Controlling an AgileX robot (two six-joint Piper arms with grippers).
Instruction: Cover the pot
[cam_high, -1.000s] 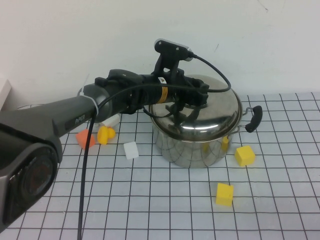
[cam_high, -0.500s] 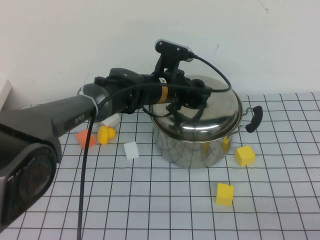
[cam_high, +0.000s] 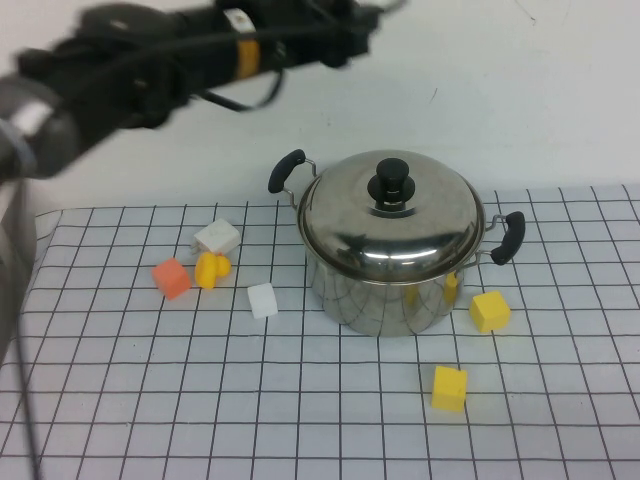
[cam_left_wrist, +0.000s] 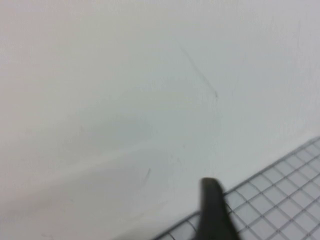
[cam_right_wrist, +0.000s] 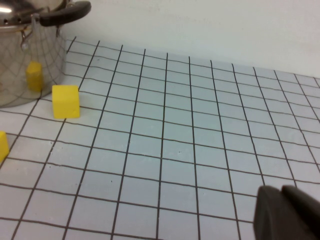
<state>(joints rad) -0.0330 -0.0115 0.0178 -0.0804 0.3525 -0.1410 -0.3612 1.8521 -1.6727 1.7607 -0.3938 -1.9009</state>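
The pot stands on the gridded desk with its domed lid seated on the rim, black knob upright. My left pincer hangs high above the desk against the wall, well clear of the pot, and I cannot tell how its fingers stand. My right pincer sits low over the desk, well apart from the pot, its state unclear; a yellow block lies just beside the pot.

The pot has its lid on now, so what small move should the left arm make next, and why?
Probably just retreat to rest. The lid sits level on the pot, and the left gripper is high above, holding nothing. The right gripper is low over the table.
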